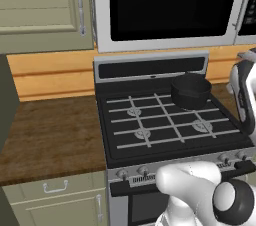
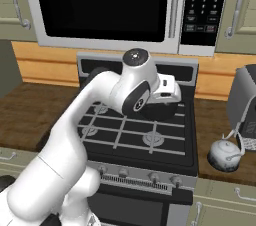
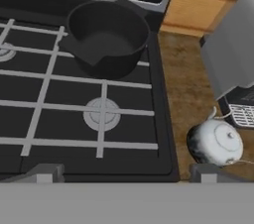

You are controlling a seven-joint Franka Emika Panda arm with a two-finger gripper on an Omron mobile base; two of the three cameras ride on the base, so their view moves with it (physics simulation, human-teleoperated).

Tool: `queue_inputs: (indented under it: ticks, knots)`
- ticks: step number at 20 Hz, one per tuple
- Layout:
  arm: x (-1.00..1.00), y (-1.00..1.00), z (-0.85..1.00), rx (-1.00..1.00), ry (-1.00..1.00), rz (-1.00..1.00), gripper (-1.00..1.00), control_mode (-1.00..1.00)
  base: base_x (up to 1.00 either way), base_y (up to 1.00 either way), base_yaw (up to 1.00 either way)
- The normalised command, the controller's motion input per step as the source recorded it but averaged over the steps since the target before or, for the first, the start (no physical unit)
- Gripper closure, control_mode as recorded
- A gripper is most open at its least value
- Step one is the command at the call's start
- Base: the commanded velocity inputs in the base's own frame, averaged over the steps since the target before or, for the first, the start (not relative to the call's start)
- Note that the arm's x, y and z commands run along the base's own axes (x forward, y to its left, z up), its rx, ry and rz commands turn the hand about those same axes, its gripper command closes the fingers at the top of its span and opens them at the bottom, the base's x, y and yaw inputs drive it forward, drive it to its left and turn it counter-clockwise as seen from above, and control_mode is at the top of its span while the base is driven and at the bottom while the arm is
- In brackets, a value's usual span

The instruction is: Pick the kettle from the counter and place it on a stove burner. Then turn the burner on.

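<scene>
The kettle (image 2: 225, 155) sits on the table (image 2: 220, 120) to the right of the stove, close to the table's front edge and just in front of a tall grey appliance (image 2: 242, 102) that stands behind it. In the hand view the kettle (image 3: 215, 142) lies low and to the right, its thin arched handle rising over a small lid knob; I cannot make out the spout or which way it points. Nothing touches the kettle and it stands upright.

The pincer (image 3: 126, 176) hangs above the right half of the black cooktop, with its two grey fingertips (image 3: 43, 172) set well apart at the bottom of the hand view, so it reads as open and empty. The kettle lies to the pincer's right and a little farther back, past the cooktop's right rim; this is the one relation the coming reach turns on. My judgement is that the hand must travel right and down, and line its fingers across the arch of the handle.

To the kettle's left lies the front right stove burner (image 3: 101, 113), bare under its pale grate bars, and it looks like the nearest free place to set the kettle. Behind it a wide black pot (image 3: 106, 37) covers the rear right burner. The knobs (image 2: 152, 177) run along the stove's front panel, below the cooktop. The arm (image 2: 107, 102) arches over the stove from the lower left of the right base view.
</scene>
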Motion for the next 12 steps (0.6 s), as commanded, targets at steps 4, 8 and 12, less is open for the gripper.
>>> queue_inputs:
  ticks: [4,8,12]
  knots:
    - [0.08,-0.24,0.00,0.03,0.00,0.00,-1.00,-1.00,0.00,0.00,0.00]
    - [0.30,-0.30,-0.02,0.10,-0.04,-0.02,-1.00,-1.00,0.00,0.00,0.00]
    - [0.52,-0.21,0.00,0.04,0.01,-0.10,-1.00,-1.00,0.00,0.00,0.00]
